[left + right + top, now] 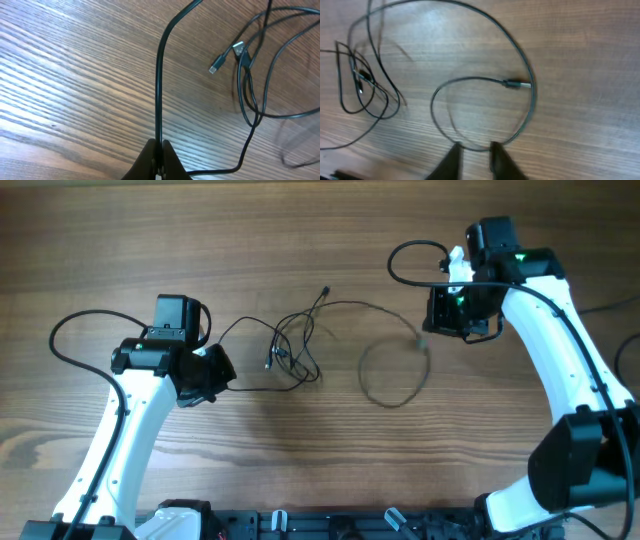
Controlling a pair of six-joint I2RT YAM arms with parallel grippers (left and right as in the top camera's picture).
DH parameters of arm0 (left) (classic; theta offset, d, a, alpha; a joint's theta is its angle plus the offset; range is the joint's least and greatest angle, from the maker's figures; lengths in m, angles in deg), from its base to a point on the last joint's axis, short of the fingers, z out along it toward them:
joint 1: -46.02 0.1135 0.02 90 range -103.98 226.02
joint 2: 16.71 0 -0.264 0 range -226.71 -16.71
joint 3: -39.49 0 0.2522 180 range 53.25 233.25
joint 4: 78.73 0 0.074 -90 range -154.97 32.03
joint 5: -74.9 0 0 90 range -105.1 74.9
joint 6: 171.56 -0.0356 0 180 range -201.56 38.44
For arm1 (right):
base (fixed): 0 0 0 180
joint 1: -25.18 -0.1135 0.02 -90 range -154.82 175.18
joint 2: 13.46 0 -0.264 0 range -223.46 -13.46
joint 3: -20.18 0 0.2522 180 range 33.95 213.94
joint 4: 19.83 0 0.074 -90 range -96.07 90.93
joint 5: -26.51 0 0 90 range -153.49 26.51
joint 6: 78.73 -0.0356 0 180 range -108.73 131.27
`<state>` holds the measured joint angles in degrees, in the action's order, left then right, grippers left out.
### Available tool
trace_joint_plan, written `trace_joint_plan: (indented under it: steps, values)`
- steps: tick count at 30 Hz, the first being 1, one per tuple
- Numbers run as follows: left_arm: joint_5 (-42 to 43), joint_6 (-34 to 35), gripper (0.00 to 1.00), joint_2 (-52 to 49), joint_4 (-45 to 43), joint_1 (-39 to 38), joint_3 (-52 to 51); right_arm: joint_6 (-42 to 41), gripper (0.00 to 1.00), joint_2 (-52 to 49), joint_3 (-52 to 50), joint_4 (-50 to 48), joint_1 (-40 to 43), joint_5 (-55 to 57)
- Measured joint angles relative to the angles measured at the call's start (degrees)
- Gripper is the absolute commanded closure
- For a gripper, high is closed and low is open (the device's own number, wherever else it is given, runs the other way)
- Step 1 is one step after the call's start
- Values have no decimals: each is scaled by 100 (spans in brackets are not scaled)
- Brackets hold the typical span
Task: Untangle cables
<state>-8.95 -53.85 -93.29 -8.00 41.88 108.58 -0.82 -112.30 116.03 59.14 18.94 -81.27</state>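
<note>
Black cables (292, 352), thin, light and limp, lie tangled and looped mid-worktop (100, 240); probably best pinched on a free strand near a plug (517, 85). Left gripper (159, 150) pinches one strand; right gripper (476, 156) stands slightly parted above the loop.

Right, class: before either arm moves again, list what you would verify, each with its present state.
1. Left gripper shut on a cable: ok.
2. Right gripper open, with the loop below its fingertips and ungripped: ok.
3. Tangle undone: not ok, strands cross between the arms.
4. Plug lying clear of the tangle: ok.
5. Whether the held cable and the loop are one cable: cannot tell.
</note>
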Motion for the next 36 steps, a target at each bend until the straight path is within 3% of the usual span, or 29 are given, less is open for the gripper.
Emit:
trace_joint_plan:
  steps: [3,7,17,26,36]
  values:
    - [-57,0,96,0,-44,0,0,24,36,-87,-15,42,-33,-37]
    - [-79,0,96,0,-57,0,0,0,36,-116,-22,-157,-160,-127]
    - [-79,0,96,-4,-81,0,0,-308,34,-232,-22,-1808,-988,-229]
    - [-76,0,96,-4,-79,0,0,-1991,32,-1102,-22,-3195,-1725,-275]
    - [-76,0,96,-4,-79,0,0,-4400,34,-1991,-22,-3851,-1987,-280]
